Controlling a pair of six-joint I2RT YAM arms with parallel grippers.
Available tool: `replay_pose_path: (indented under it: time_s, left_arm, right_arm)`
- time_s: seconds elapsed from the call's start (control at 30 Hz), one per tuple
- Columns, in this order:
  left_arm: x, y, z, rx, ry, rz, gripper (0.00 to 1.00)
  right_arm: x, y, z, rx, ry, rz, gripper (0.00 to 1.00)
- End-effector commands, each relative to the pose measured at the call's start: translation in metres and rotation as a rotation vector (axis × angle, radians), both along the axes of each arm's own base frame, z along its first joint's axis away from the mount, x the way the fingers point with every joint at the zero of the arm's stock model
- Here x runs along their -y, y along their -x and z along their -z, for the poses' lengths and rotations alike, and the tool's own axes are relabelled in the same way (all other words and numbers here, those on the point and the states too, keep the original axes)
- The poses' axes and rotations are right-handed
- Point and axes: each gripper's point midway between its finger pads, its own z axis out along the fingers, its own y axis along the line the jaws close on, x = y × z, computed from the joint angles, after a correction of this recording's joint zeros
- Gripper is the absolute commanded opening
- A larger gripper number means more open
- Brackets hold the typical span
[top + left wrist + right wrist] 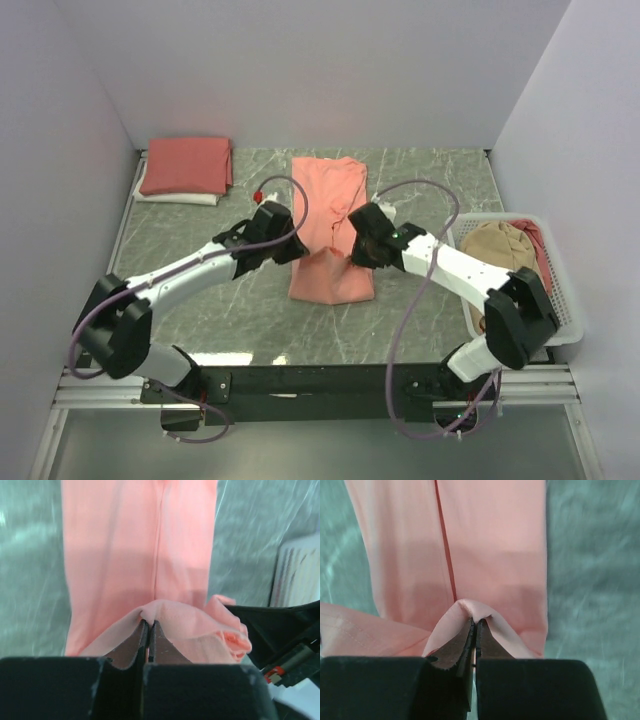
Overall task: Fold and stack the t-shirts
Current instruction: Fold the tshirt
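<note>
A salmon-pink t-shirt (330, 215) lies as a long narrow strip in the middle of the table, its near end lifted. My left gripper (289, 243) is shut on the shirt's left near edge; the pinched fabric (165, 612) drapes over its fingertips. My right gripper (356, 243) is shut on the right near edge, with cloth (470, 607) folded over its tips. Both hold the near end raised above the rest of the shirt. A folded stack with a salmon-pink shirt (187, 163) on top of a white one (180, 198) lies at the back left.
A white lattice basket (556, 300) stands at the right edge, holding a tan-beige shirt (498, 248) and a salmon-pink one (538, 240). White walls close the back and sides. The basket edge (297, 570) shows in the left wrist view.
</note>
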Motion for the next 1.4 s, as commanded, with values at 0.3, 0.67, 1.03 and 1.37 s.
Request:
replay_pose_path:
  time_s: [0.3,0.67,1.03,1.37]
  left_arm:
    - [0.004,-0.110,0.006,0.023,0.031,-0.074,0.00]
    - [-0.012,-0.145,0.016,0.021,0.035,-0.074,0.00]
    - [-0.012,-0.162,0.017,0.006,0.040,-0.084,0.00]
    - [-0.022,-0.176,0.029,-0.012,0.026,-0.099,0.00]
  right_arm:
    - [0.003,-0.118,-0.013,0.075,-0.054,0.067,0.00]
    - [0.023,-0.142,0.023,0.011,-0.080,0.102,0.00]
    - [0.039,-0.154,0.019,0.014,-0.102,0.132,0.00]
    - [0.046,-0.168,0.019,0.017,-0.126,0.127,0.00]
